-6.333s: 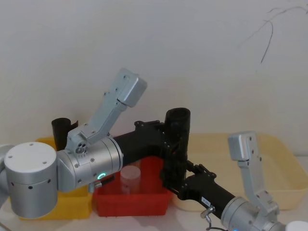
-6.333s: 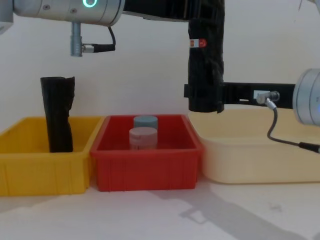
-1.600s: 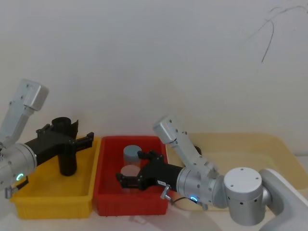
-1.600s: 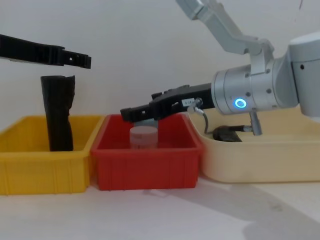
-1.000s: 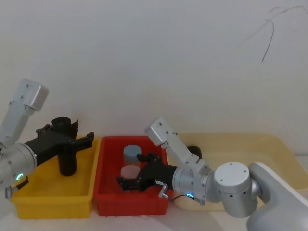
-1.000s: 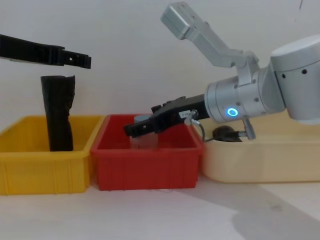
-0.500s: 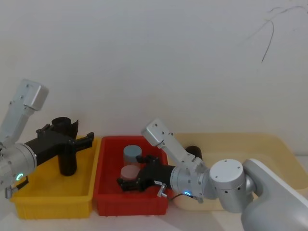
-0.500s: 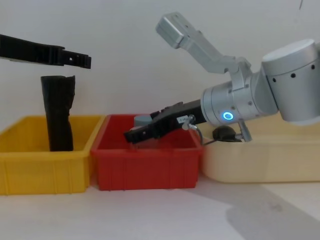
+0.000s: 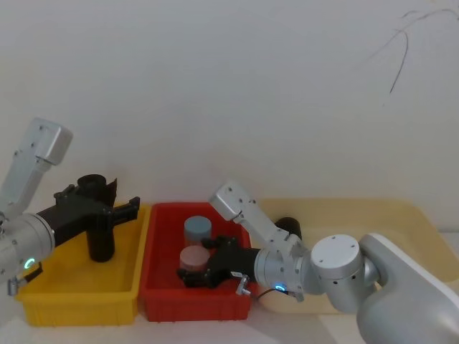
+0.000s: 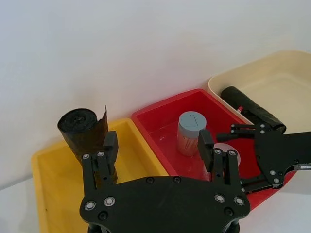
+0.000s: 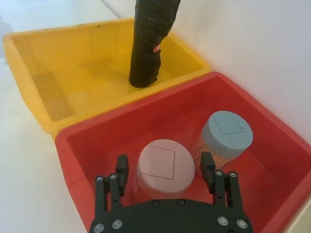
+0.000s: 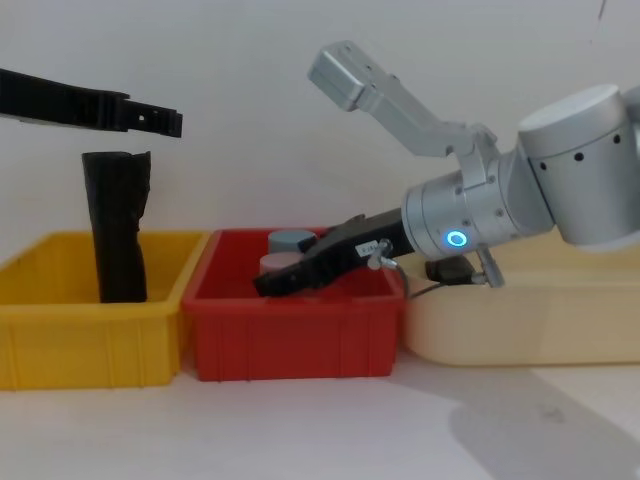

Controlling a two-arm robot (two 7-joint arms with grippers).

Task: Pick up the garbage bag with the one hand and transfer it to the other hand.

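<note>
Black fingers of the right end effector are spread around a pink-lidded jar in the red bin, gripping nothing. The left end effector hangs open over the yellow bin. The labelled black garbage bag roll lies in the cream tray; the handover is judged complete.

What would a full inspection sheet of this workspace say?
Surface: white table, three containers in a row.
Job's things: garbage bag lies in the cream tray, unheld.
Clutter: second black roll upright in the yellow bin; blue-lidded jar and pink-lidded jar in the red bin.
Grippers: left gripper open above the upright roll; right gripper open, straddling the pink-lidded jar.
Cables: short cable at the right wrist.
Surroundings: white wall, thin dark line.
</note>
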